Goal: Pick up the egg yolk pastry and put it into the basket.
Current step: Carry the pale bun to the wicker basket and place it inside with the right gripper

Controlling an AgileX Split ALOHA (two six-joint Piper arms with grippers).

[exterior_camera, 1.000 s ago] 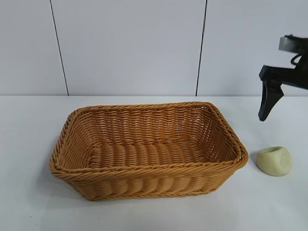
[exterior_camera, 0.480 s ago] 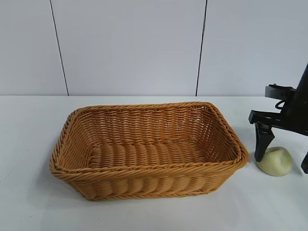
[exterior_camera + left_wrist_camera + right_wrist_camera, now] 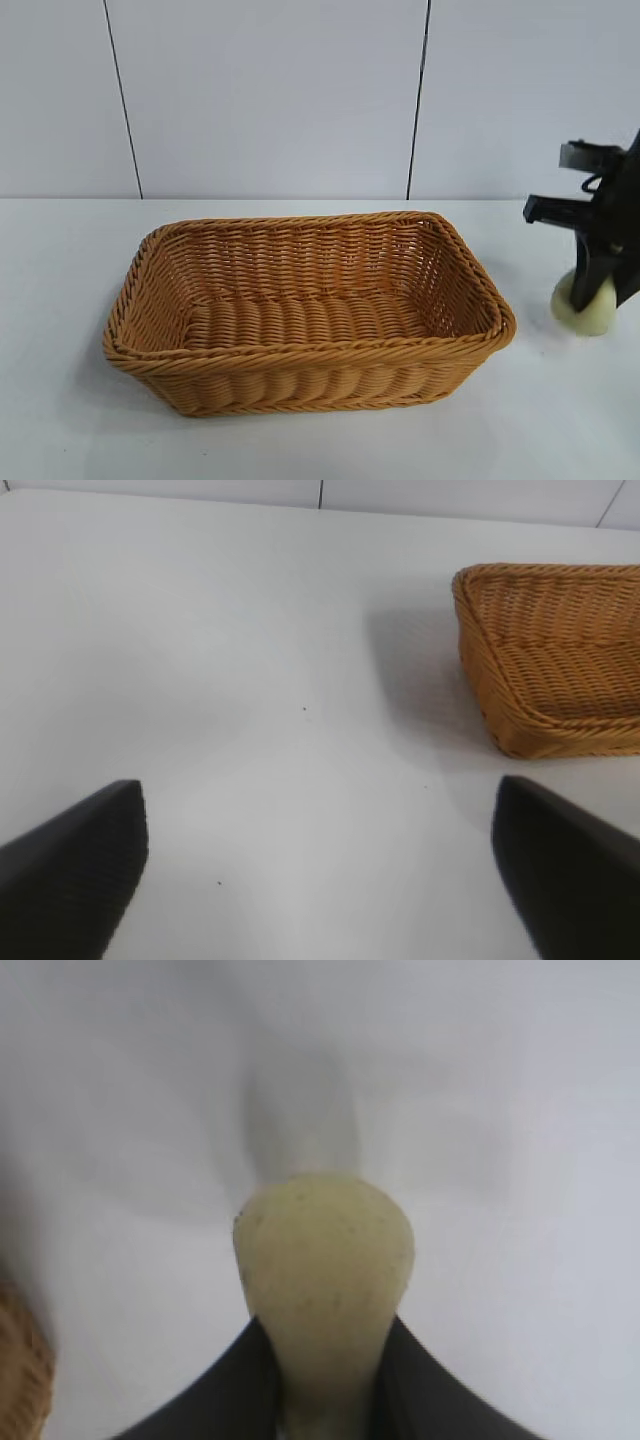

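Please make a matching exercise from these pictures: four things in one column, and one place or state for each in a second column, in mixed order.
Things:
1. egg yolk pastry
2. basket
3. left gripper
4. right gripper

States:
A. open above bare table
B. nothing inside
C. squeezed between two black fingers
D. closed, beside the basket's right end

Pairs: 1-C, 2-B, 3-A, 4-D

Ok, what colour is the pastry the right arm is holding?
Pale yellowish-cream, matte: the egg yolk pastry shows best in the right wrist view.

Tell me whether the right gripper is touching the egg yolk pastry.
Touching. In the right wrist view both fingers squeeze the egg yolk pastry; the exterior view shows the right gripper clamped on it.
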